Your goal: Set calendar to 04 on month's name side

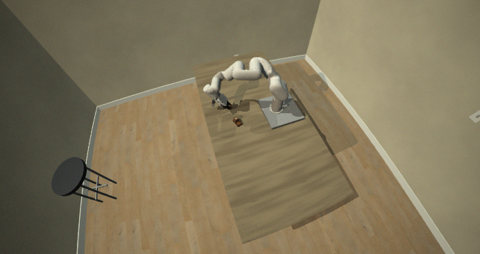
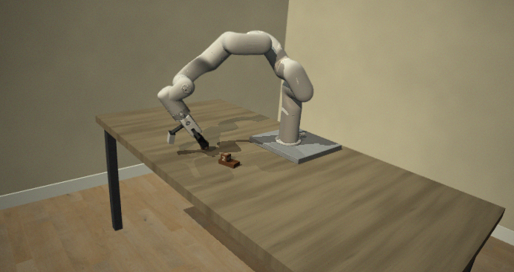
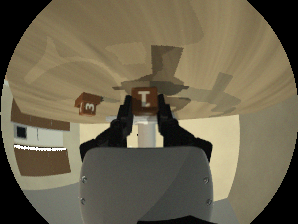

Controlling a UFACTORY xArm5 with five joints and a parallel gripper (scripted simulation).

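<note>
My gripper (image 1: pixel 229 106) (image 2: pixel 205 146) (image 3: pixel 144 103) is shut on a brown cube (image 3: pixel 151 93), held above the table, tilted. A pale mark like a 1, apparently upside down, faces the wrist camera. The brown tray (image 1: pixel 239 123) (image 2: pixel 232 164) lies on the table, beyond the gripper toward the front. The other brown cube (image 1: pixel 236 119) (image 2: pixel 226 157) stands on it at one end; a pale digit like a 2 shows in the exterior view. In the wrist view this cube (image 3: pixel 90 107) shows a 3, left of the held cube. The month's name cannot be read.
The arm's grey base plate (image 1: pixel 282 122) (image 2: pixel 297 157) is on the table (image 1: pixel 277 178) (image 2: pixel 334 205), to the right of the tray. The table's left edge runs near the gripper and tray. A black stool (image 1: pixel 69 176) stands on the floor, away from the table.
</note>
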